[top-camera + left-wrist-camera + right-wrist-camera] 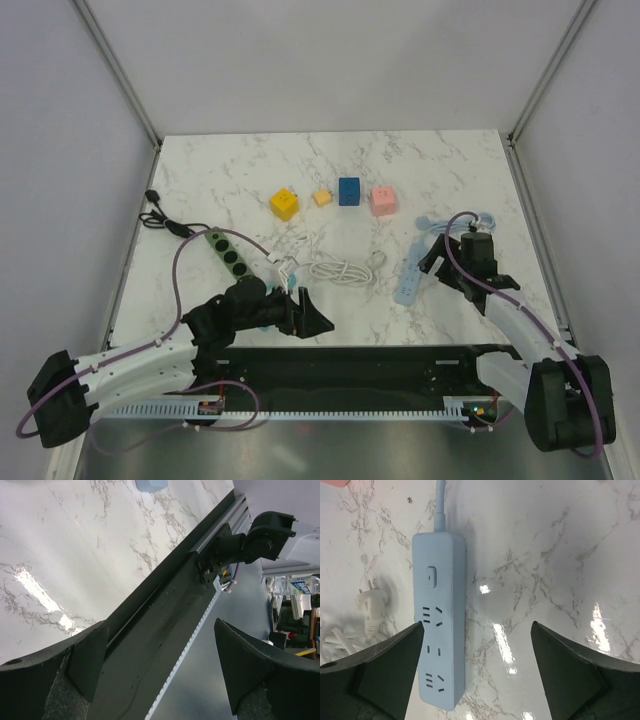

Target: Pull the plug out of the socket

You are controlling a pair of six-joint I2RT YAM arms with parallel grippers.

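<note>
So, plug: the white plug (371, 602) lies flat on the marble table (545, 555), prongs toward the far side. It's just left of the light blue power strip (439, 580) and not touching it.
Sockets: every socket I can see on that strip is bare, so I'd say the pull is basically done.
Right gripper: the right gripper (476, 640) hangs over the strip with its jaws wide apart, holding nothing. The strip sits under its left finger rather than centred.
Long axis: the strip runs near to far with the cord leaving at the far end, so the jaws span its width.
Nearer arm: the right one by a lot; the plug is just left of its left finger.
Left gripper: the left gripper (161, 630) is spread apart and empty too, at the near edge over the black rail (165, 615), well apart from the plug.
Around: white cable (335, 268) coiled between the two strips, green power strip (228, 255) to the left, row of coloured cubes (349, 191) further back.
In the way: nothing really, though the cable coil beside the plug could snag.
</note>
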